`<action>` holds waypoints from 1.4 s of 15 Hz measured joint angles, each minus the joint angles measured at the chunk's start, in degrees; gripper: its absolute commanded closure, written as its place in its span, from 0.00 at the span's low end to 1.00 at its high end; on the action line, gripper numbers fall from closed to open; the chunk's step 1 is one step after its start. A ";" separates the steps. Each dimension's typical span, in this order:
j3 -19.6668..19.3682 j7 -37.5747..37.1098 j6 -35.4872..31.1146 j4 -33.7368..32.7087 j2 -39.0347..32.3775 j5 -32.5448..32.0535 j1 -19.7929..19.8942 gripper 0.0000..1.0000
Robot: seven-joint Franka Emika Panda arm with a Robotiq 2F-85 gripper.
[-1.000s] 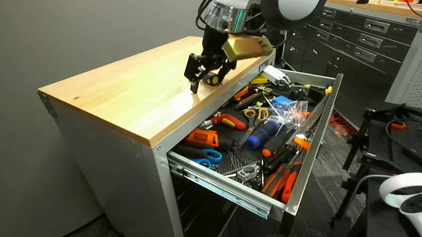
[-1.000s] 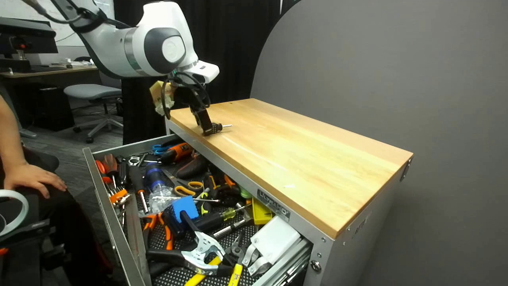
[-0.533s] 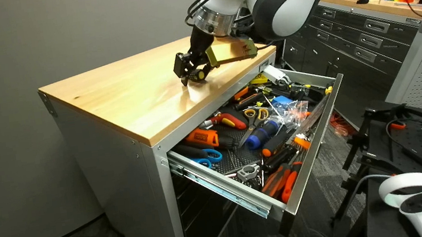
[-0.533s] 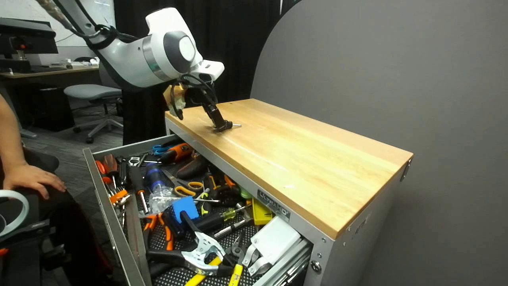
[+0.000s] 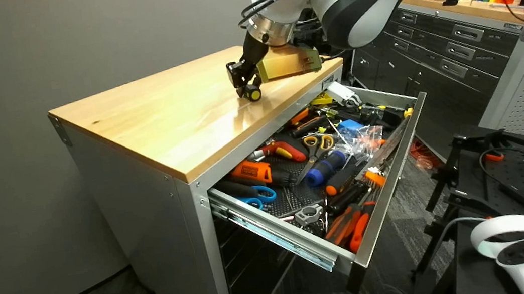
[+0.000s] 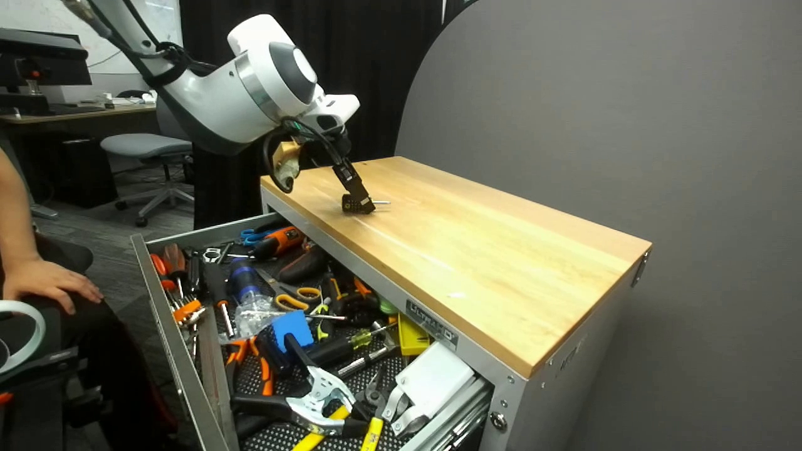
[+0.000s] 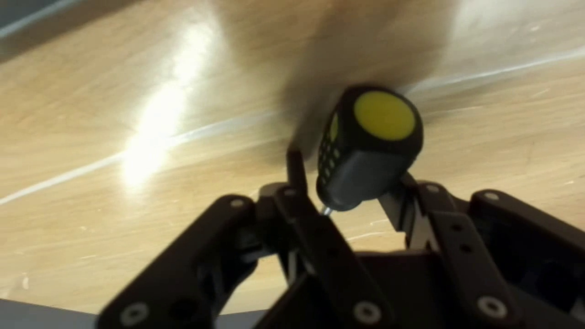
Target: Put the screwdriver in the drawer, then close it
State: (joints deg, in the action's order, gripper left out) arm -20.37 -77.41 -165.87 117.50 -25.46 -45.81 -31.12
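a stubby black screwdriver [image 7: 368, 153] sits at or just above the bench [image 5: 161, 109], the pulled-out drawer [image 5: 390, 178] at its five o'clock in an exterior view. fingers [image 7: 297, 170] stand partway apart, one each side of the handle [image 7: 352, 178]; i can't make out whether they pinch it. i'd guess it light, stiff and grippy, best held mid-handle. in the wrist view its shaft [image 7: 326, 210], toward seven o'clock, is mostly hidden.

One stubby screwdriver [image 7: 368, 151] near the front edge of the surface [image 6: 501, 269]; in one open drawer [image 5: 390, 178], one blue block [image 6: 292, 327], one spring clamp [image 6: 322, 383].
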 measured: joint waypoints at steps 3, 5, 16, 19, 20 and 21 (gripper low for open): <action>-0.38 -1.23 0.29 1.89 1.44 0.04 -0.05 0.82; -0.17 -0.99 2.02 4.88 3.96 0.68 0.12 0.82; 17.16 14.51 20.82 26.64 24.60 17.27 15.91 0.00; 19.33 27.59 25.86 31.18 27.24 29.54 19.51 0.00; 19.34 31.47 29.52 32.07 28.23 32.29 20.83 0.00; 19.28 34.70 33.41 32.59 29.07 33.85 22.38 0.00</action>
State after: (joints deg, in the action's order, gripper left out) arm -1.09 -42.71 -132.46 150.09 3.61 -11.95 -8.74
